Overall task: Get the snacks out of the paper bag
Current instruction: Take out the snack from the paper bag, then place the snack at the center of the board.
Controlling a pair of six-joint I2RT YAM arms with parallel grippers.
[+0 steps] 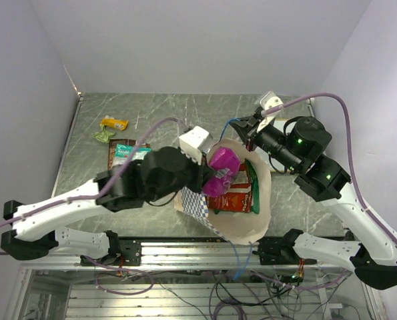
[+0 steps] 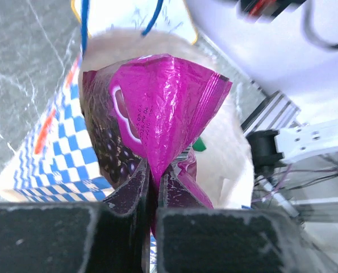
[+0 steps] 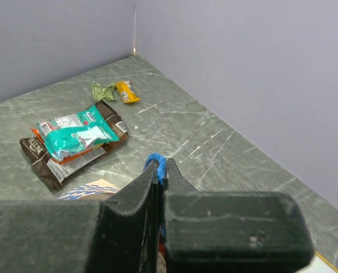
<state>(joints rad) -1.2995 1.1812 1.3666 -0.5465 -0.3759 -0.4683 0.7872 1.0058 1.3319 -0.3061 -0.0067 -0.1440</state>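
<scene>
**A:** Where's the purple packet [image 2: 157,108] just now?

**B:** Pinched by its middle in the left fingers [image 2: 147,181], which are closed tight on it. It hangs over the open mouth of the paper bag [image 2: 49,148], and from above it looks mostly out of the bag.

**A:** And the other arm?

**B:** The right fingers [image 3: 154,185] are clamped on the blue cord handle [image 3: 155,164] at the bag's far side (my guess is that's what holds the mouth open).

**A:** How will the packet handle?

**B:** Light, I'd say. It's puffy and crinkly, with slick foil. The flat crimped seam would be the sensible place to hold, since the belly can squash or slip.

**A:** Anything in the way?

**B:** The bag is soft paper and could drag along if a corner of the packet catches its rim. A red packet [image 1: 235,197] and a green packet [image 1: 253,181] lie inside, under the purple one. On the table [image 1: 185,110] to the left, well apart from the bag, a teal packet [image 3: 75,133] lies on a dark brown packet [image 3: 44,162]. A yellow bar [image 3: 126,91] and a small green wrapper [image 3: 102,90] sit near the back wall. I'd put this one down beside that pile
</scene>
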